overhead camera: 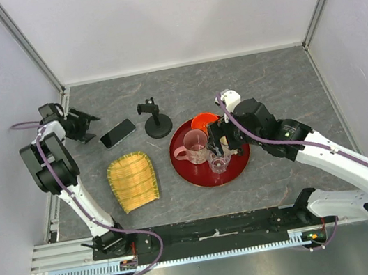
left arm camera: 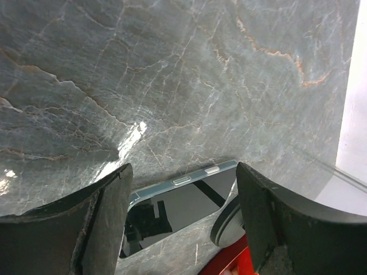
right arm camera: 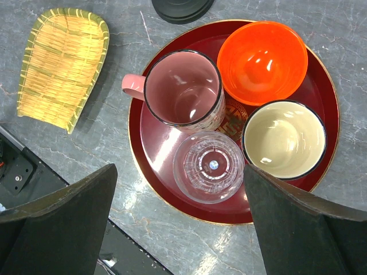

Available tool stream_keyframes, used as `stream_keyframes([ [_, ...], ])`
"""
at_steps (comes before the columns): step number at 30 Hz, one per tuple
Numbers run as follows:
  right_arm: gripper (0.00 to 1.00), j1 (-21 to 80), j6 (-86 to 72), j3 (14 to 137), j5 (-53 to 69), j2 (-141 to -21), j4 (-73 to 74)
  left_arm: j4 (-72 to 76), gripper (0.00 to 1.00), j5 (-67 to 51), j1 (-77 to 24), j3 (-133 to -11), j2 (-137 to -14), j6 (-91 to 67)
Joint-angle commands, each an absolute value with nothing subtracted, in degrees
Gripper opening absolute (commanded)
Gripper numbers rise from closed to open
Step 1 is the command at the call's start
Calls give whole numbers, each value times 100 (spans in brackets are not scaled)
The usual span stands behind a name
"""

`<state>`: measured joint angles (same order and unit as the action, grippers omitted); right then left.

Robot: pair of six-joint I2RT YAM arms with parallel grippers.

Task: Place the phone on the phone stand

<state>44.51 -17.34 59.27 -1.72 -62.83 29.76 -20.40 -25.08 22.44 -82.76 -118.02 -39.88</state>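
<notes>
The black phone [overhead camera: 118,133] lies flat on the grey table, left of the phone stand [overhead camera: 156,121], a black disc base with a short post and bracket. My left gripper [overhead camera: 88,127] is open and empty just left of the phone. In the left wrist view the phone [left arm camera: 180,203] lies between and beyond my open fingers, with the stand's base [left arm camera: 226,223] beside it. My right gripper [overhead camera: 221,147] is open and empty above the red tray [overhead camera: 239,165]. The stand's base also shows in the right wrist view [right arm camera: 182,8].
A yellow woven mat [overhead camera: 133,180] lies in front of the phone. The red tray [right arm camera: 150,152] holds a pink mug [right arm camera: 182,89], an orange bowl [right arm camera: 262,62], a cream cup [right arm camera: 284,139] and a clear glass [right arm camera: 209,166]. White walls enclose the table.
</notes>
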Motion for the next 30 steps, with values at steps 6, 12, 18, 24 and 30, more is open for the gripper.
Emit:
stream_keyframes([
  [6,98,4456,-1863,5828,-184,-5994,2760,-1934,78,-2830,2232,-8350,-12041,-4140],
  [12,98,4456,-1898,5775,-202,-5819,2830,-2021,77,-2987,2163,-8279,-12076,-4113],
  [18,98,4456,-1898,5713,-255,-5634,2865,-2083,74,-3120,1969,-7876,-11796,-4157],
  [24,98,4456,-1828,5704,-334,-5467,2944,-2092,74,-2936,1960,-7191,-11138,-4210],
  [30,98,4456,-1679,5695,-527,-5379,3102,-2345,79,-2823,1802,-7232,-10697,-3634],
])
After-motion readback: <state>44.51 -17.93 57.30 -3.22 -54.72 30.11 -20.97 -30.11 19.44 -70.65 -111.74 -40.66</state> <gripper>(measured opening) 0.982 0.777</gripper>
